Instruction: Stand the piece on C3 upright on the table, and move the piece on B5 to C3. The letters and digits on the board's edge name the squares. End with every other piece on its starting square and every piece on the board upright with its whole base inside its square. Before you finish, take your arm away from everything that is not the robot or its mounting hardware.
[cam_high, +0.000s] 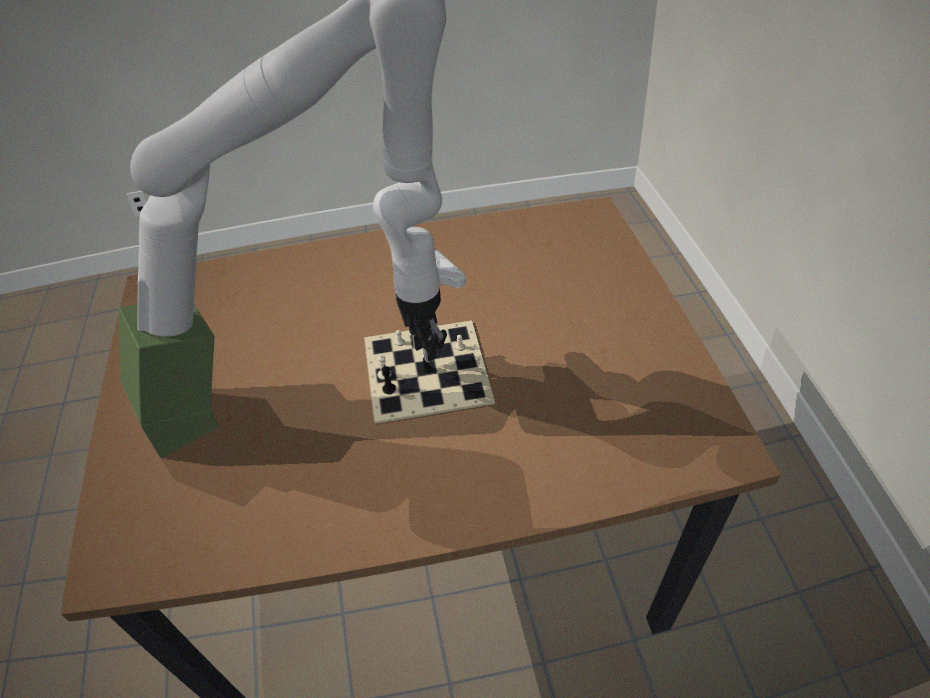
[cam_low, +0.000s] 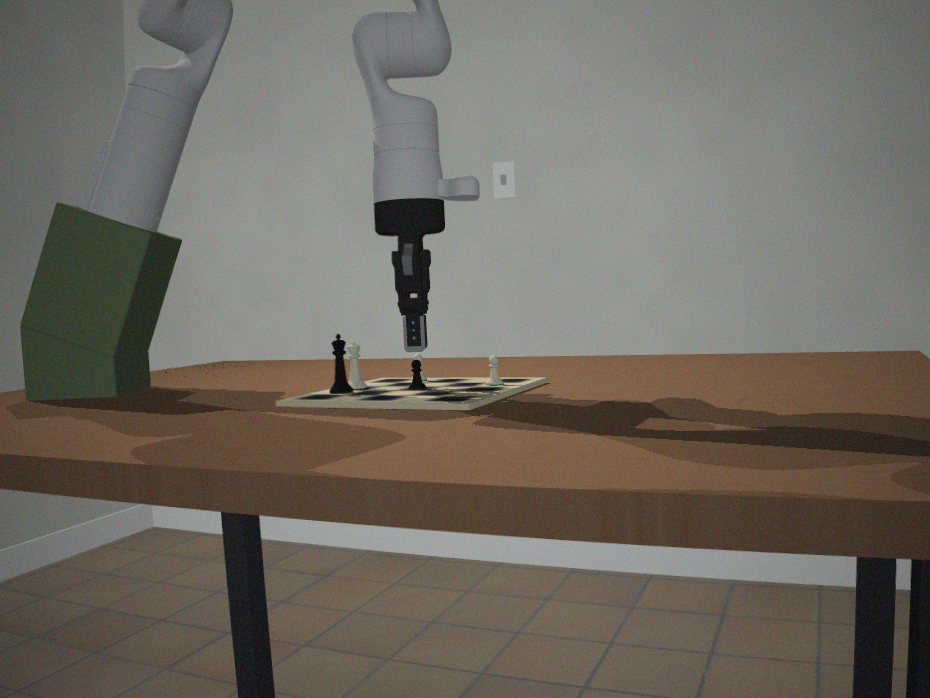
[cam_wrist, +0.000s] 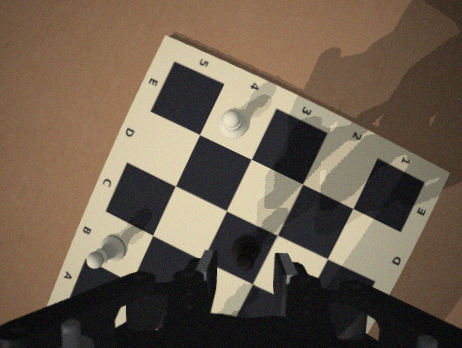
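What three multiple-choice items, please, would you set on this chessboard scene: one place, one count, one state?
1. The black pawn stands on: A) C3 B) E4 C) A1
2. White pieces on the board: A) one B) three C) five
3. The pincer is: A) shut on a pawn B) open and empty C) touching the table

A: the edge letters and digits place it there.
B: two white pawns and a taller white piece.
B: its fingers stand apart above the pawn.
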